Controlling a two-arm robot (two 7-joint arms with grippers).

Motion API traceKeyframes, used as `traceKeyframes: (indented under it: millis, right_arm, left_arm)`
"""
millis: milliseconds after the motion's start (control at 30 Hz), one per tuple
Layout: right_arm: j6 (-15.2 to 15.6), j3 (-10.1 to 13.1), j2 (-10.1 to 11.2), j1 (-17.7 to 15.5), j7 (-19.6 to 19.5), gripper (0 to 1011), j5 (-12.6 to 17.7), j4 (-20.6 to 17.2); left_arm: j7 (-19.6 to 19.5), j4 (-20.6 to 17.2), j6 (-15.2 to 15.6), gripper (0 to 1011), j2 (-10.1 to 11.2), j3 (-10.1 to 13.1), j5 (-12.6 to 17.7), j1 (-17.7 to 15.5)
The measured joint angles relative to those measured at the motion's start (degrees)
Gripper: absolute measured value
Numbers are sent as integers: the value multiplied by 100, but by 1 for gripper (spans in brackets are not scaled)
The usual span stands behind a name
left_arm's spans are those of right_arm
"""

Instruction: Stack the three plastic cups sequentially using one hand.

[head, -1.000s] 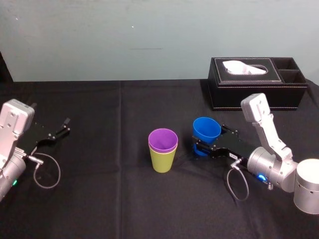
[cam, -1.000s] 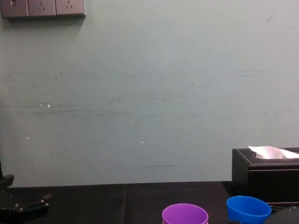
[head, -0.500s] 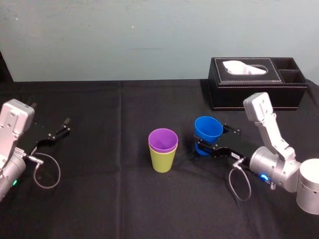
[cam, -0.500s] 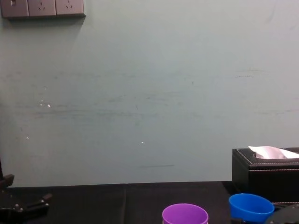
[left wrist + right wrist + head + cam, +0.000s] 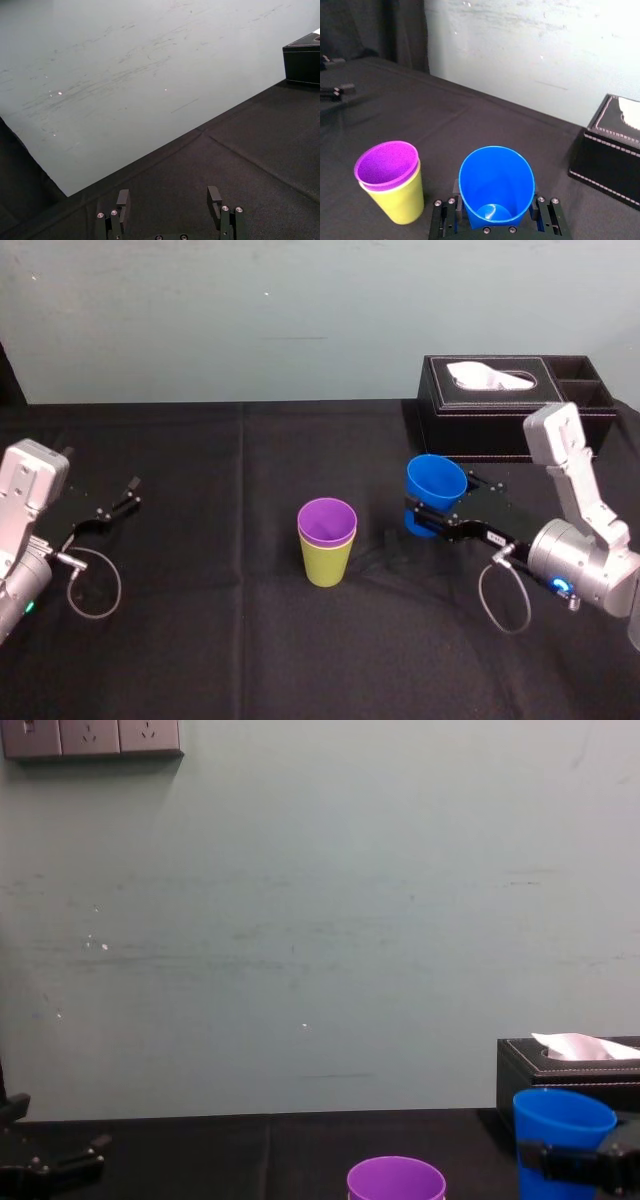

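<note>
The left arm [image 5: 28, 502] and right arm [image 5: 580, 545] are cased in rounded silver-grey, a looped grey cable [image 5: 92, 588] hung at each wrist. The left gripper [image 5: 168, 196] and right gripper [image 5: 440, 508] are finished black, dotted with silver screws [image 5: 541, 199]; a white label [image 5: 494, 537] is stuck on the right.

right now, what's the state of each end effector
Left end effector: open, empty.
Right end effector: shut on the blue cup.
</note>
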Motion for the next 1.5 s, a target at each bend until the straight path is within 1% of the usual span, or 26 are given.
traceKeyframes:
  millis: [100,233,267,367,400,500,633,1033,1267,1500]
  right_arm:
    - [56,31,66,-31,22,729,64,-146]
    - [155,64,228,-92,85,729,207,-504]
    - [155,64,228,-92,85,729,207,-504]
    - [193,58,325,-107,128,729,290,-726]
    - [193,58,325,-107,128,729,290,-726]
    - [217,11,397,-97,154,729,349,-884]
    - [229,-76,440,-44,165,729,382,-988]
    - [290,-353,479,120,177,729,421,-1212]
    - [322,-549,447,228,180,729,421,-1258]
    - [356,-695,389,306,170,729,407,-1257]
  left_arm:
    - [0,0,0,1010,0,0,0,0]
    - [0,0,0,1010,-1,0,0,0]
    - [0,0,0,1010,0,0,0,0]
    - [0,0,0,1010,0,0,0,0]
    - [0,0,0,1010,0,0,0,0]
    - [0,0,0,1010,0,0,0,0]
    - [0,0,0,1010,0,0,0,0]
    - [0,0,0,1010,0,0,0,0]
    - [0,0,0,1010,0,0,0,0]
    - [0,0,0,1010,0,0,0,0]
